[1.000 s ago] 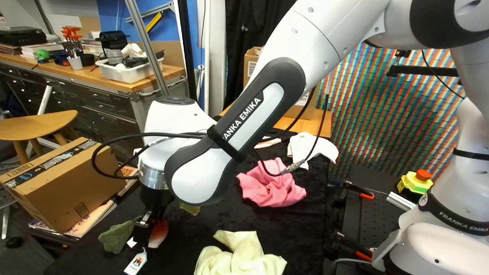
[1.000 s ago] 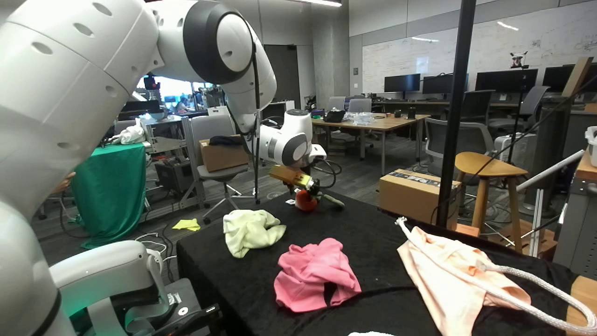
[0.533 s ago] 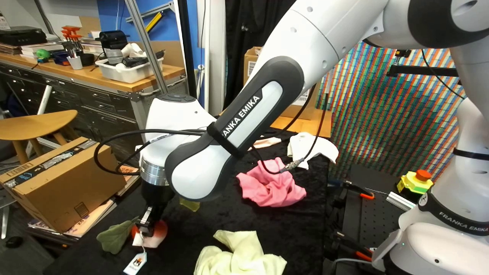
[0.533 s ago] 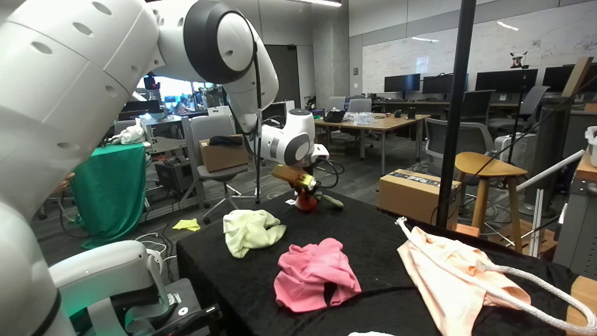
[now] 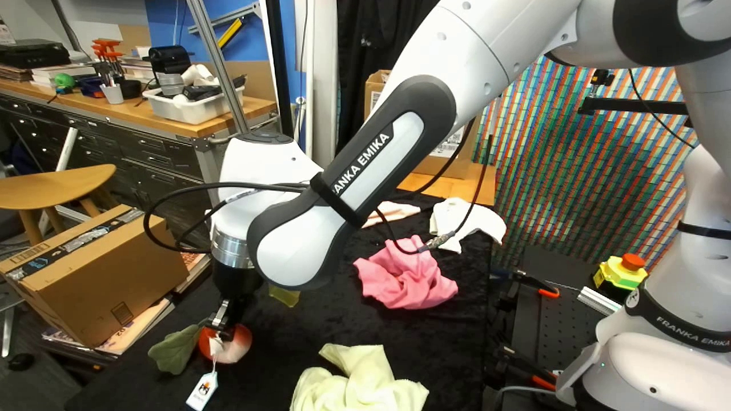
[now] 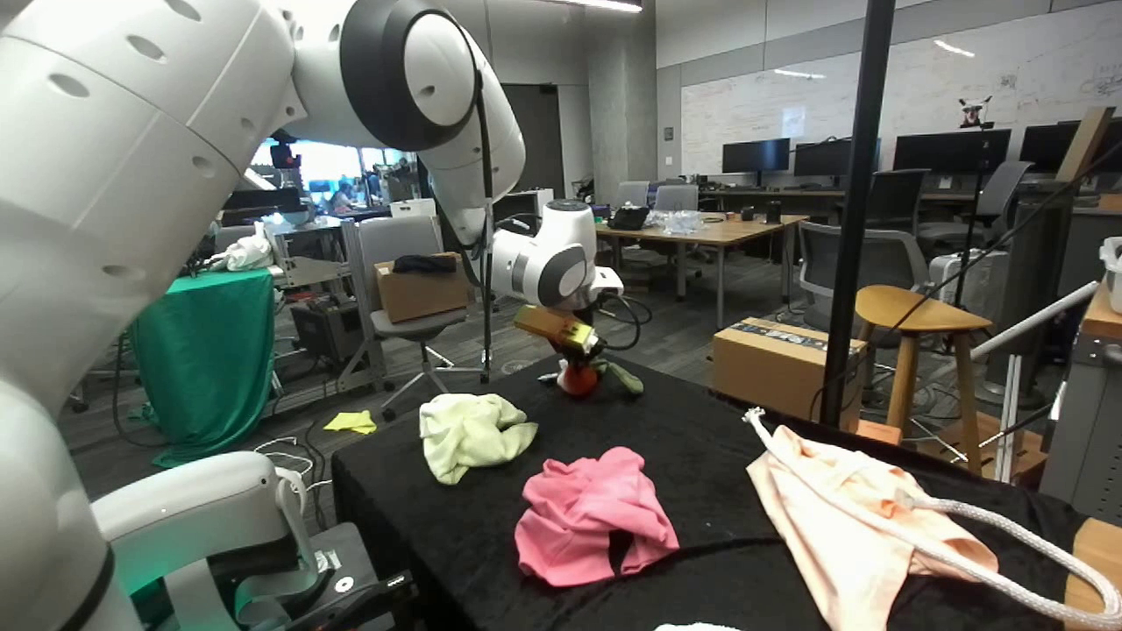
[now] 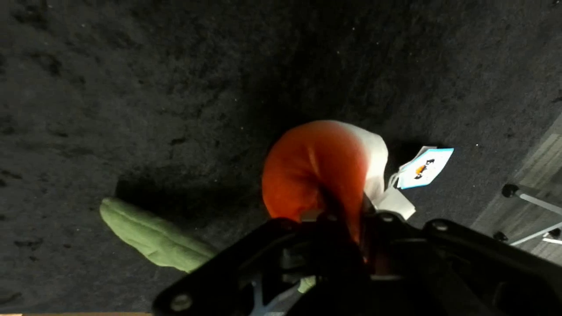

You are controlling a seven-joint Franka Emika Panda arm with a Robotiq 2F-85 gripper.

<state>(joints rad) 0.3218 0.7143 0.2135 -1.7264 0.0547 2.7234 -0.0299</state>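
The gripper (image 7: pixel 347 215) is down low over the table, clenched on a soft red and white toy (image 7: pixel 298 166): in the wrist view, a fold of the red fabric runs between its 2 close-set fingers. The toy lies on a black cloth (image 5: pixel 457 342), well apart from the base of the arm (image 5: pixel 645 365). Tied to the toy by a string, a white paper tag (image 7: pixel 423 169) rests beside it. On the opposite side lies a green leaf (image 7: pixel 153 237); whether it is joined to the toy is hidden by the gripper.

A crumpled pale green cloth (image 5: pixel 357 382) and a bunched pink cloth (image 5: pixel 405 279) lie on the same table, apart from each other, with a white cloth (image 5: pixel 468 220) near the pink one. In an exterior view, a peach cloth (image 6: pixel 850 570) lies under a thick white rope (image 6: pixel 964 508). A cardboard box (image 5: pixel 103 279) and a wooden stool (image 5: pixel 51 185) stand beyond the table. A yellow cloth (image 6: pixel 351 422) is on the floor.
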